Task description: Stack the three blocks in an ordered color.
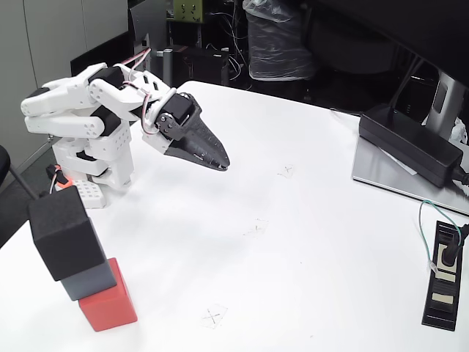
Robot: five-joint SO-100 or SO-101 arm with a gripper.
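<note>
White and smooth, the round-edged table (293,242) takes up most of the fixed view, with faint taped cross marks (213,317) on its matte top. Behind it lies a dim clutter of dark equipment and something wrapped in clear plastic (275,37).

At the lower left stands a stack of three plain matte cubes. The red block (108,306) sits on the table, the slate grey block (89,281) rests on it, and the black block (64,231) tops the pile. It looks a little larger than the others and is set askew, overhanging toward the left, so the column seems to lean.

The arm (80,110), of white printed plastic with black motor housings and red wires, is folded low over its base at the left edge. Its gripper (220,163) is a dark, pointed, beak-like wedge aimed down to the right, above the table and well apart from the stack. The jaws appear pressed together with no visible gap, and nothing is between them.

On the right, a bulky black power adapter (407,143) lies on a grey monitor base (381,172). Nearer the front edge is a black power strip (444,275) with a plug and a green-white cable (429,220) in it.
</note>
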